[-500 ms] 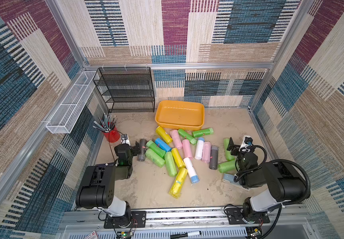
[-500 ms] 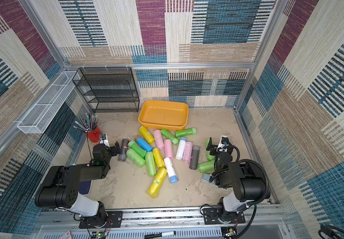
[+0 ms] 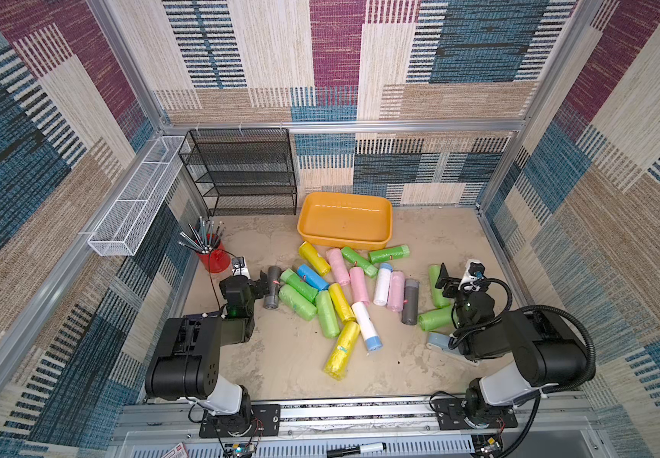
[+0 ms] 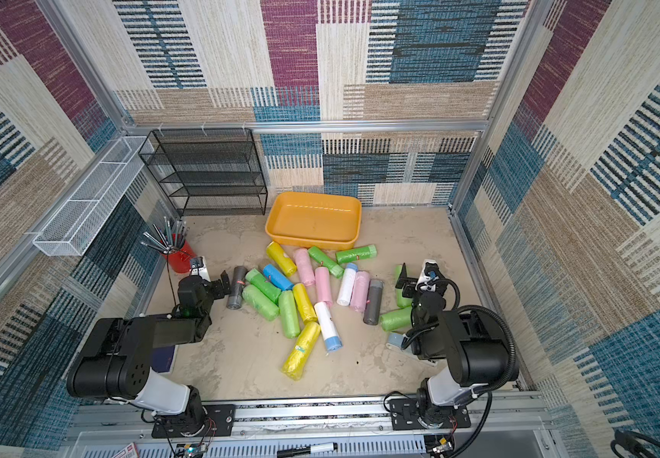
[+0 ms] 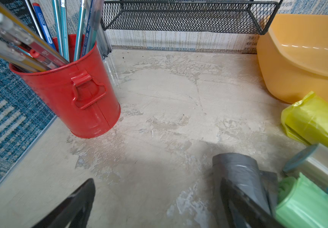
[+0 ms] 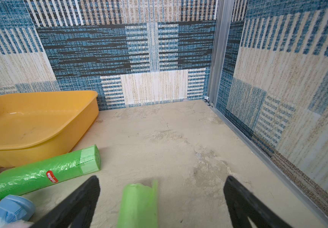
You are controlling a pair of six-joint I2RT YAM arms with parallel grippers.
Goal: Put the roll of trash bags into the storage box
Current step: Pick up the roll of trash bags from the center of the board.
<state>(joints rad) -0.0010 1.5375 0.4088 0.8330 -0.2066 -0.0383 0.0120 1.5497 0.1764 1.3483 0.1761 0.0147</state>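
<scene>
Against the back wall, just beside the black mesh rack [image 3: 241,174], the storage box [image 3: 343,240] sits flat on the surface [image 3: 280,357]. Its interior shows only bare orange-yellow plastic.

Rolls of trash bags [image 3: 359,284] lie scattered on the surface in front of the box, in green, yellow, pink, white, blue and grey. A yellow roll [image 3: 314,257] and a long green roll [image 3: 388,253] lie just beside the box's front wall.

Left gripper [image 5: 156,183]: jaws wide apart and holding nothing. It sits low over the surface, between the red pencil bucket [image 5: 70,94] and a grey roll [image 5: 236,167]. One jaw overlaps the grey roll in the left wrist view; contact cannot be confirmed.

Right gripper [image 6: 162,178]: jaws wide apart, held well above a short green roll [image 6: 138,203] that lies on the surface toward the right wall. A gap shows between this roll and each jaw, so the roll is not gripped.
</scene>
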